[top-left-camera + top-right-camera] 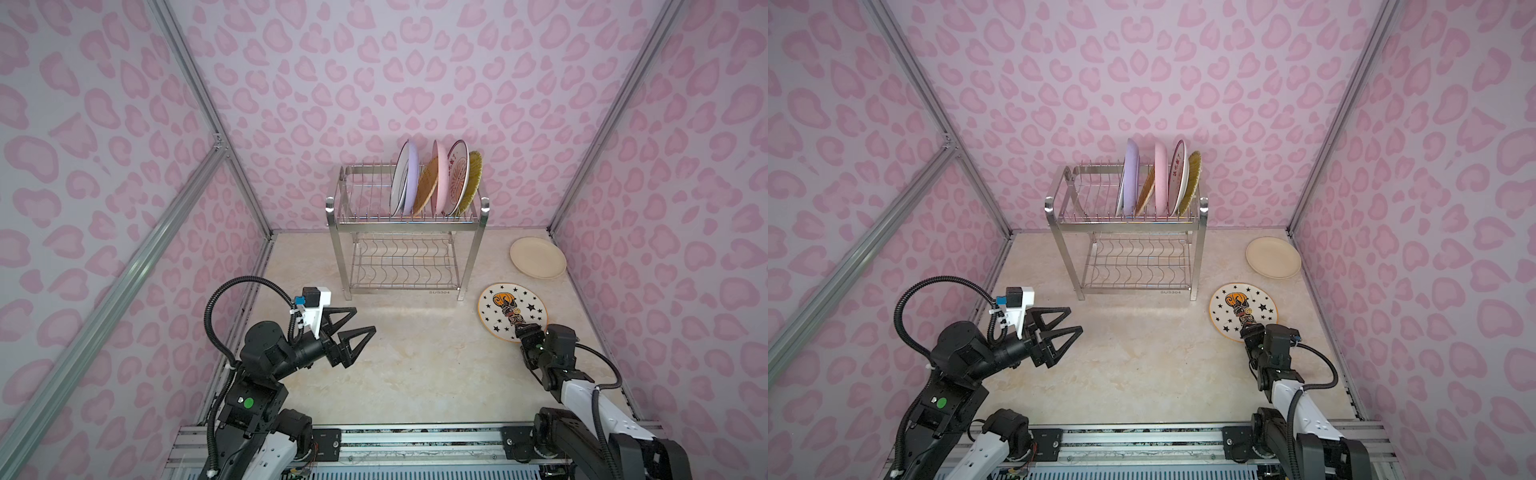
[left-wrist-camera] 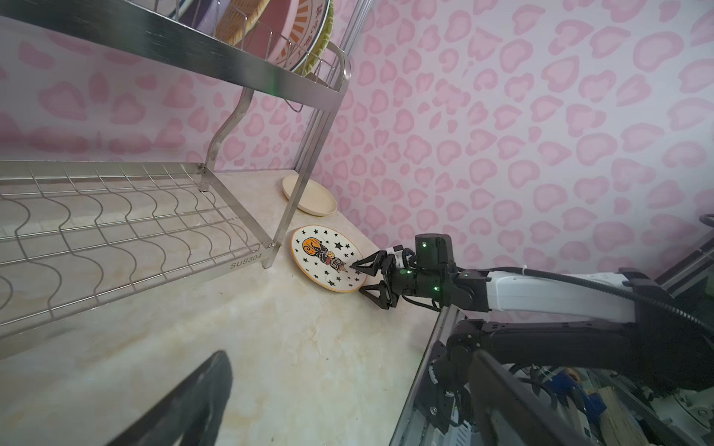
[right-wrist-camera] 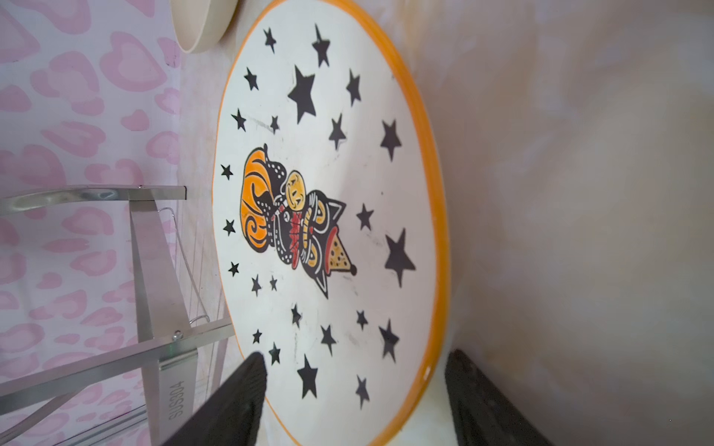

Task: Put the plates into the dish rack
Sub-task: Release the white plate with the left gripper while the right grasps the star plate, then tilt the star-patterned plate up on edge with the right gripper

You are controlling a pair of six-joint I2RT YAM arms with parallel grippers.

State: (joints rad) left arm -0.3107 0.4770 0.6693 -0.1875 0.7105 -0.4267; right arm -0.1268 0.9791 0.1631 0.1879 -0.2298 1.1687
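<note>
A star-patterned plate (image 1: pixel 512 311) (image 1: pixel 1243 309) (image 2: pixel 324 256) (image 3: pixel 328 193) with an orange rim lies on the table, right of the dish rack (image 1: pixel 405 224) (image 1: pixel 1125 224) (image 2: pixel 154 46). My right gripper (image 1: pixel 525 330) (image 1: pixel 1250 330) (image 2: pixel 357 278) (image 3: pixel 355 363) is open and straddles its near rim, one finger over the face and one beneath, with a gap showing. A plain cream plate (image 1: pixel 538 257) (image 1: pixel 1273 257) (image 2: pixel 309 193) lies flat behind it. Several plates stand upright in the rack's top tier, among them lilac (image 1: pixel 409 178) and pink (image 1: pixel 440 178). My left gripper (image 1: pixel 365 320) (image 1: pixel 1075 319) (image 2: pixel 349 355) hovers open and empty at the front left.
The rack's wavy-wire lower shelf (image 1: pixel 403 262) holds nothing, and the left half of the top tier has free prongs. Patterned walls close in both sides; the cream plate lies close to the right wall. A metal rail (image 1: pixel 415 436) runs along the table's front edge.
</note>
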